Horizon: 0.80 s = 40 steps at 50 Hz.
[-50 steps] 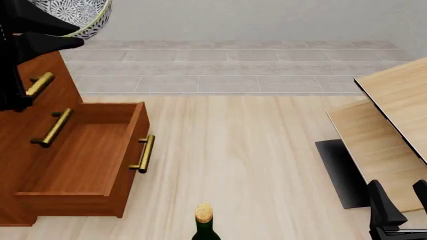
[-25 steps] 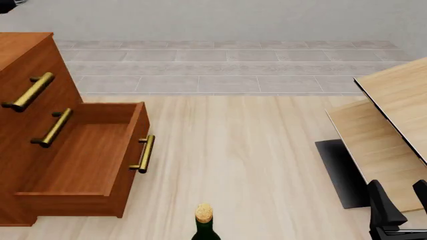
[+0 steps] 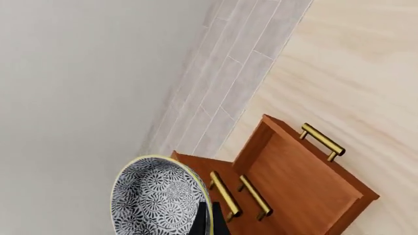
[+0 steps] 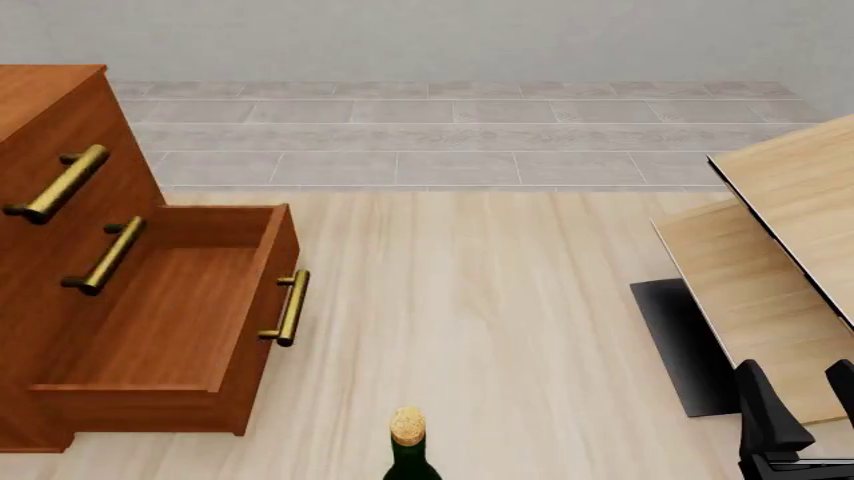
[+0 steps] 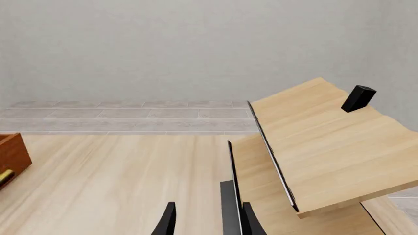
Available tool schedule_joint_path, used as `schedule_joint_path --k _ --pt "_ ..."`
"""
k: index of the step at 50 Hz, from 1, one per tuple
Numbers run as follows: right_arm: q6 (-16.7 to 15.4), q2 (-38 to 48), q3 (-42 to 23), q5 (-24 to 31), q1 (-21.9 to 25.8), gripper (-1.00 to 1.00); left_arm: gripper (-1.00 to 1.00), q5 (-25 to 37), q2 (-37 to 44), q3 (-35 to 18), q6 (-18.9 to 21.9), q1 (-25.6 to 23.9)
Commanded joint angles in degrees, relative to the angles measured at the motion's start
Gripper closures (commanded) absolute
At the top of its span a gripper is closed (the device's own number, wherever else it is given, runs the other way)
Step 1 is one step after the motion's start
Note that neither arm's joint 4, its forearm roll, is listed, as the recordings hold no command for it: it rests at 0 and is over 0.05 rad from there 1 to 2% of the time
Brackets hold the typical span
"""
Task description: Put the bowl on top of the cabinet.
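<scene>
The speckled grey-blue and white bowl (image 3: 156, 198) shows only in the left wrist view, tilted so its inside faces the camera. My left gripper (image 3: 210, 221) is shut on its rim, with one dark finger (image 3: 203, 220) over the edge. Behind the bowl in that view is the reddish-brown cabinet (image 3: 287, 181), far below. In the front view the cabinet (image 4: 80, 260) stands at the left with its lowest drawer (image 4: 174, 320) pulled out; neither the bowl nor the left gripper appears there. My right gripper (image 4: 805, 402) is open at the bottom right, holding nothing.
A corked dark bottle (image 4: 411, 445) stands at the near edge, in the middle. Pale light-wood furniture (image 4: 787, 230) with dark edges fills the right side, with a small black block (image 5: 358, 98) on top. A dark mat (image 4: 681, 340) lies beside it.
One second ago the left arm held the bowl at the front view's top left corner, over the cabinet. It has since risen out of that view. The right arm has not moved.
</scene>
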Motion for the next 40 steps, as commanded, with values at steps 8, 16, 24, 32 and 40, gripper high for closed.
schedule_joint_path --k 8,16,24,32,40 --pt "0.00 0.00 0.00 0.00 0.00 -1.00 1.00 0.00 -1.38 1.12 -5.86 2.84" --pt "0.00 0.00 0.00 0.00 -0.02 -1.00 1.00 0.00 -1.13 1.39 -8.44 5.51" --pt "0.00 0.01 0.00 0.00 -0.01 -1.00 1.00 0.00 -0.51 4.31 -10.61 9.41" --pt "-0.01 0.00 0.00 0.00 0.01 -1.00 1.00 0.00 1.14 4.46 -10.07 12.64" --pt "0.00 0.01 0.00 0.00 0.00 -1.00 1.00 0.00 4.20 2.71 -9.45 15.69"
